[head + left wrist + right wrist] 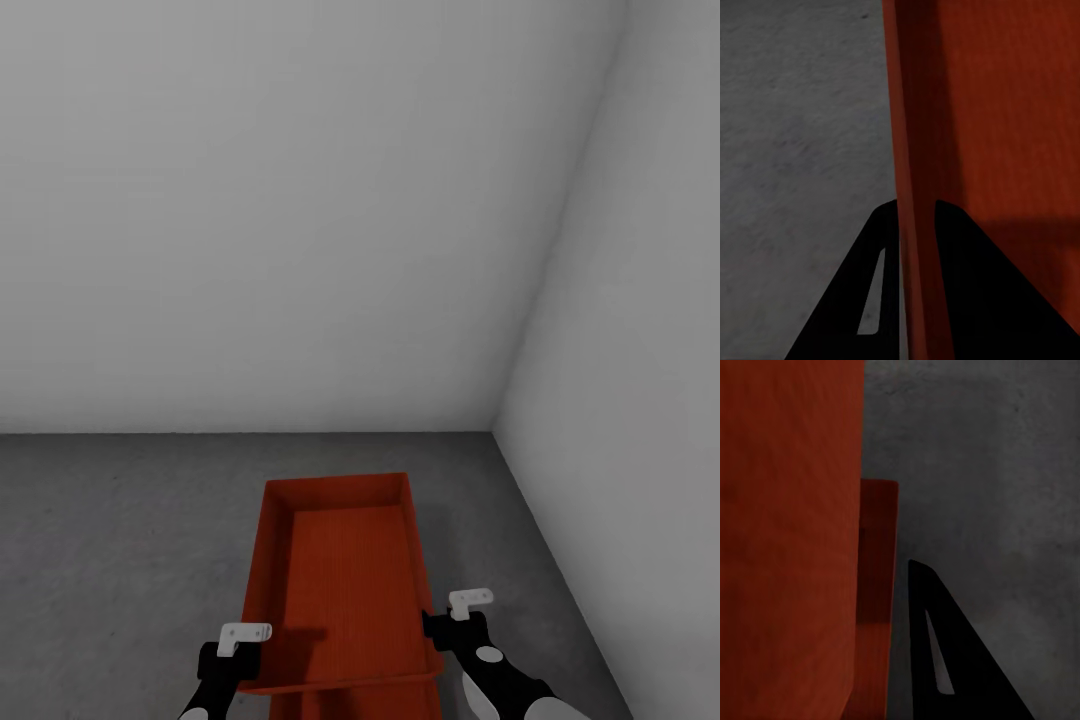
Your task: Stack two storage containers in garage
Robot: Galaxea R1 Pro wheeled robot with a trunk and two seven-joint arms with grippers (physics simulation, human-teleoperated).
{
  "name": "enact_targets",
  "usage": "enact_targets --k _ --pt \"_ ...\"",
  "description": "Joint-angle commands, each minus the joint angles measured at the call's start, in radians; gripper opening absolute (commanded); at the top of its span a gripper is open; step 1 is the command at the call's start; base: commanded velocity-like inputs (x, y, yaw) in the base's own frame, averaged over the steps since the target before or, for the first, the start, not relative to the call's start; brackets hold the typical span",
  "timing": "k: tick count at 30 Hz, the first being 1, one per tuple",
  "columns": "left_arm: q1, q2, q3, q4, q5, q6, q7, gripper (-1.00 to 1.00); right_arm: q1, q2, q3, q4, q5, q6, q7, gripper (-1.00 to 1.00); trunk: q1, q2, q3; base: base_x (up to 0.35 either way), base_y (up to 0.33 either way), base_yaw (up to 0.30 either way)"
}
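We see the shallow orange-red ribbed plastic tub (345, 580) at 6 o'clock over the rough dark-grey concrete floor (110, 520), near the pale-grey wall corner. The left gripper (916, 225) clamps its left wall. The right gripper (450, 625) sits against the right rim; we cannot tell its grip.

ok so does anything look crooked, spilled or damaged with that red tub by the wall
Nothing stands out. The storage container sits level between the left gripper and right gripper, over the grey concrete floor near the wall corner. It looks intact and empty. In the right wrist view a second red edge shows beneath it.
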Motion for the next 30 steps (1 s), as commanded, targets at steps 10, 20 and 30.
enact_targets --k 10,20,30 --pt "0.0 0.0 0.007 0.001 -0.006 -0.004 0.014 -1.0 -0.001 -0.003 -0.008 0.0 0.0 -0.003 -0.014 -1.0 0.0 0.0 -0.001 0.0 0.0 -0.179" --pt "0.0 0.0 0.007 0.001 -0.006 -0.004 0.014 -1.0 -0.001 -0.003 -0.008 0.0 0.001 -0.003 -0.014 -1.0 0.0 0.0 -0.001 0.0 0.0 -0.064" --pt "0.0 0.0 0.007 0.001 -0.006 -0.004 0.014 -1.0 -0.001 -0.003 -0.008 0.0 0.001 -0.003 -0.014 -1.0 0.0 0.0 -0.001 0.012 0.0 -0.001"
